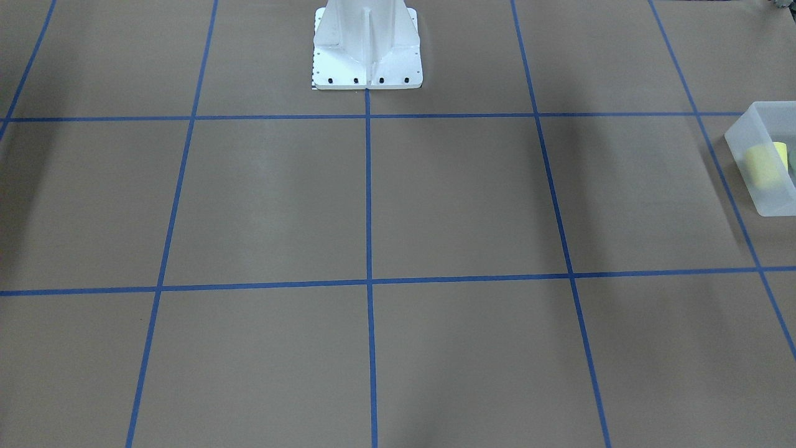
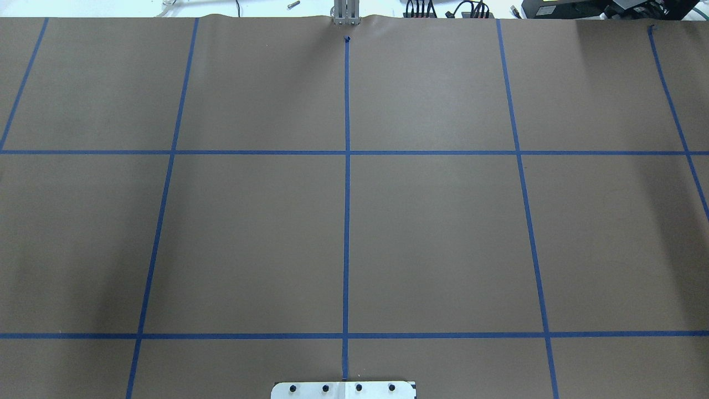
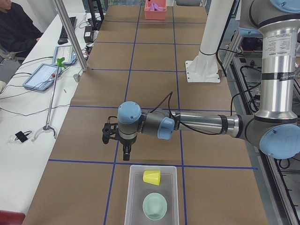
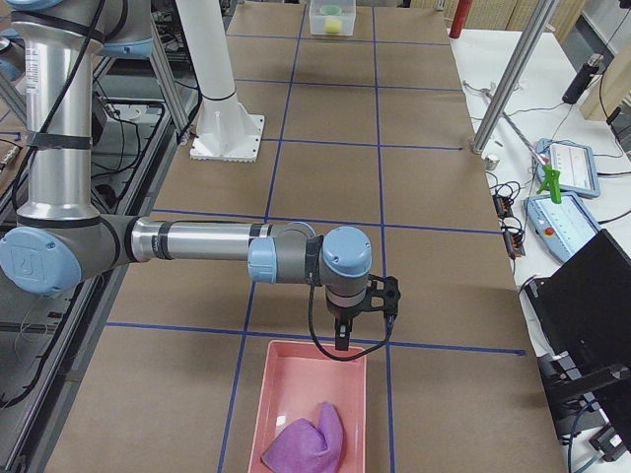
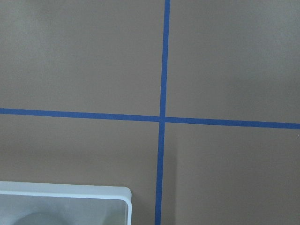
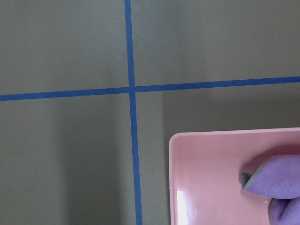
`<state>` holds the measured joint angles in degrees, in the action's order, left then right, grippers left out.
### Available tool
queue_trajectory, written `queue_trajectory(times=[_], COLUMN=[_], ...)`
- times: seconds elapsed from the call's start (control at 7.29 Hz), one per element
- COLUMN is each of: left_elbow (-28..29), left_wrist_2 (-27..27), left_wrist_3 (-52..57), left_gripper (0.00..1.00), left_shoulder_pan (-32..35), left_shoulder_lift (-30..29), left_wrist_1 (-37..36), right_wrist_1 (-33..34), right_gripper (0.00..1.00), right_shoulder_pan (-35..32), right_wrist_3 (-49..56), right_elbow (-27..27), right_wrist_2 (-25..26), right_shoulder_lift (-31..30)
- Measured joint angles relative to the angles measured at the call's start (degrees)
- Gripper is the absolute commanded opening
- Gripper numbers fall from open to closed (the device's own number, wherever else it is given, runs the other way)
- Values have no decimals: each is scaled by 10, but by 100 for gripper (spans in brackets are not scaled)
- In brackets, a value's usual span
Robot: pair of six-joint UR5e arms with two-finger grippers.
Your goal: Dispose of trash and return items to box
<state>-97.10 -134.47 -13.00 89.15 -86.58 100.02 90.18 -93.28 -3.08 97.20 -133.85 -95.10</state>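
Note:
The frosted-white box (image 3: 133, 197) stands at the table's left end. The yellow cup (image 3: 151, 177) lies on its side in it beside the mint-green bowl (image 3: 155, 206). The box (image 1: 760, 186) and cup (image 1: 765, 165) also show at the front-facing view's right edge, and a box corner (image 5: 70, 191) shows in the left wrist view. My left gripper (image 3: 126, 152) points down just beyond the box's end and holds nothing I can see. My right gripper (image 4: 341, 335) hangs over the pink tray's rim. I cannot tell whether either is open or shut.
A pink tray (image 4: 296, 379) with a purple cloth (image 4: 308, 439) sits at the table's right end; both show in the right wrist view, tray (image 6: 211, 159) and cloth (image 6: 276, 187). The white robot base (image 1: 367, 56) stands at the middle. Operators' desks line the far side.

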Motion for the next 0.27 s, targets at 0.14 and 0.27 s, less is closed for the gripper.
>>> queue_trajectory(times=[0.14, 0.27], left_elbow=[1, 4], left_wrist_2=[0, 0], left_wrist_3=[0, 0], left_gripper=[99, 99], left_shoulder_pan=[0, 0], left_shoulder_lift=[-2, -4], left_wrist_1=[0, 0], right_wrist_1=[0, 0], right_gripper=[100, 100], right_shoulder_pan=[0, 0], right_wrist_3=[0, 0], right_elbow=[0, 1], right_wrist_2=[0, 0], right_shoulder_lift=[0, 0])
